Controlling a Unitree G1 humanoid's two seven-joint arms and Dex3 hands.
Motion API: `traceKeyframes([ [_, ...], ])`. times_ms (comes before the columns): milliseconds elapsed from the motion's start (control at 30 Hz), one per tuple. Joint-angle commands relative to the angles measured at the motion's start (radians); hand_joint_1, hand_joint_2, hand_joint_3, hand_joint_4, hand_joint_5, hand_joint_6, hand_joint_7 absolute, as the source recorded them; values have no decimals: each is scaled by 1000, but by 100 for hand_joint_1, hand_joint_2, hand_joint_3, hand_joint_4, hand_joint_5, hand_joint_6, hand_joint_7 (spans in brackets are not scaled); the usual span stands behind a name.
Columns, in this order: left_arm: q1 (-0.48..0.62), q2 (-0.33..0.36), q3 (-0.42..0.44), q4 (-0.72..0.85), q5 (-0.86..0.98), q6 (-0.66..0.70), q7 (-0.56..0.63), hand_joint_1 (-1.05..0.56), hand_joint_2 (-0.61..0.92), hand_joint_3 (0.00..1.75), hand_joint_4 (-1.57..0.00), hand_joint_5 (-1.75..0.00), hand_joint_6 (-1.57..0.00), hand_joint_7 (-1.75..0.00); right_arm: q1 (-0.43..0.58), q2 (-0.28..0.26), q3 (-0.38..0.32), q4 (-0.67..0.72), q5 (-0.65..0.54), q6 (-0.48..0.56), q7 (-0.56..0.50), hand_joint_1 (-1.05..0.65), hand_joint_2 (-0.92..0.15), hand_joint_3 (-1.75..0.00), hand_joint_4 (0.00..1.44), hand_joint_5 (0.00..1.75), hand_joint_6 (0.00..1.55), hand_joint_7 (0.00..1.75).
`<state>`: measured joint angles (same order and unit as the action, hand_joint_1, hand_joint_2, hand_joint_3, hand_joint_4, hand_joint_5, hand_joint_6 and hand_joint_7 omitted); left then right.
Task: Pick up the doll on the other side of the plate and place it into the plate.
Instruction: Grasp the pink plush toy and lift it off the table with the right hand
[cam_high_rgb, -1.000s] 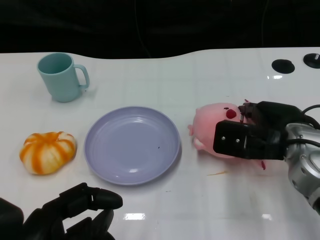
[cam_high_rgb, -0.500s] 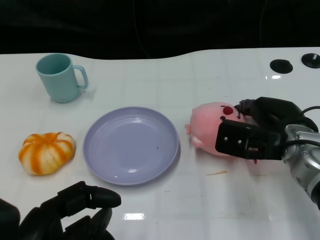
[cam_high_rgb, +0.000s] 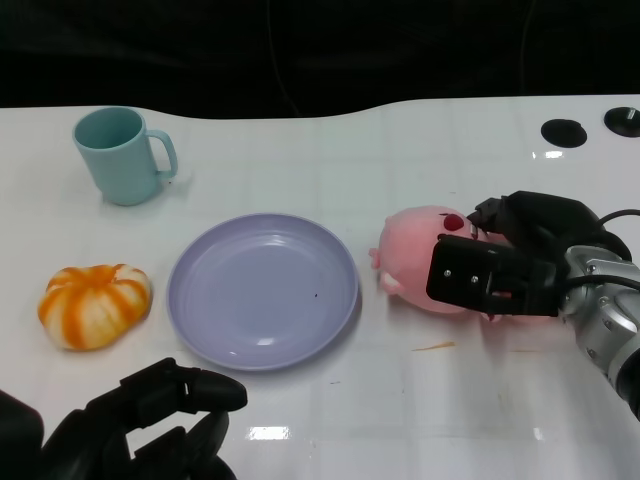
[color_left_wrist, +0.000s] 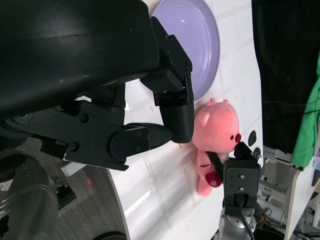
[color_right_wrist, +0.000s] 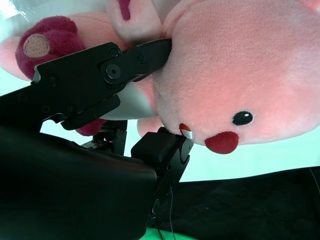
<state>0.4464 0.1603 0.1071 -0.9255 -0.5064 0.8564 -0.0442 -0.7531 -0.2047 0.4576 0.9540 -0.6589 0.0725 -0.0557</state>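
Now the right hand (cam_high_rgb: 500, 268) grips the pink doll (cam_high_rgb: 418, 254), fingers closed around its body, on the white table (cam_high_rgb: 400, 150) just right of the purple plate (cam_high_rgb: 263, 290). Near the front edge, the left hand (cam_high_rgb: 150, 420) holds nothing, fingers curled loosely. Left of the plate lies a pumpkin (cam_high_rgb: 94, 304); far left stands a cup (cam_high_rgb: 120, 154).

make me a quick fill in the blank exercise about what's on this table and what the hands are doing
1. The right hand grips the ____ plush doll.
2. The purple plate holds ____.
3. The teal ____ stands at the far left of the table.
4. The orange and white striped pumpkin toy lies on the plate's ____ side in the head view.

Missing words: pink; nothing; mug; left
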Motion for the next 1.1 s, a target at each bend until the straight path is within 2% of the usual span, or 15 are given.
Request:
traceKeyframes([
  [33,0,12,1,-12,4,7,9,-24,92,52,-48,-169,-52,-125,65,1,-7,-11,19,-18,-30,-28,-92,-28,64,169,119,17],
  [100,0,8,4,-9,-1,7,10,-24,92,51,-49,-169,-52,-125,83,-4,-26,-34,34,-49,-82,-24,-92,-26,69,173,91,98],
  [133,-2,7,5,-7,-2,6,10,-24,92,51,-49,-169,-53,-125,89,-7,-33,-45,40,-61,-101,-22,-92,-26,71,174,86,113],
  [167,-2,6,5,-5,-3,4,9,-24,92,51,-49,-169,-53,-125,97,-10,-41,-63,47,-68,-114,-22,-92,-25,72,174,82,116],
  [200,-3,7,5,-2,-2,2,8,-24,92,50,-49,-168,-53,-125,103,-13,-49,-76,55,-77,-127,-23,-91,-27,73,174,82,109],
  [233,-4,8,5,-1,-2,0,6,-24,92,50,-49,-168,-53,-125,111,-14,-61,-89,64,-90,-148,-22,-89,-30,75,174,80,117],
  [267,-5,8,5,1,-1,-1,6,-24,92,50,-49,-168,-53,-125,118,-14,-71,-100,71,-102,-169,-22,-83,-41,79,175,76,135],
  [300,-7,8,6,3,-2,-1,5,-24,92,51,-49,-168,-53,-125,125,-15,-79,-112,76,-113,-188,-20,-68,-70,85,175,73,157],
  [333,-8,8,7,5,-3,-3,4,-23,92,51,-49,-168,-53,-125,134,-15,-88,-130,79,-119,-208,-20,-60,-87,88,175,73,166],
  [400,-7,10,10,10,-3,-7,1,-24,92,51,-49,-168,-53,-125,149,-12,-100,-155,79,-134,-250,-19,-49,-110,93,175,74,172],
  [500,-6,14,12,17,-2,-14,-3,-24,92,49,-49,-168,-53,-125,164,-8,-112,-179,76,-149,-295,-19,-41,-124,95,175,75,171],
  [667,-3,18,15,27,-3,-26,-12,-25,92,48,-51,-168,-55,-124,173,-6,-124,-198,78,-153,-326,-19,-37,-129,94,175,78,166],
  [800,-3,20,15,29,-4,-26,-14,-25,92,48,-50,-168,-54,-123,175,-4,-140,-206,85,-161,-342,-19,-35,-130,95,175,75,174],
  [1100,-5,20,10,40,-1,-32,-11,-25,92,48,-50,-167,-55,-123,154,9,-159,-241,108,-174,-328,-17,-33,-135,97,175,80,175],
])
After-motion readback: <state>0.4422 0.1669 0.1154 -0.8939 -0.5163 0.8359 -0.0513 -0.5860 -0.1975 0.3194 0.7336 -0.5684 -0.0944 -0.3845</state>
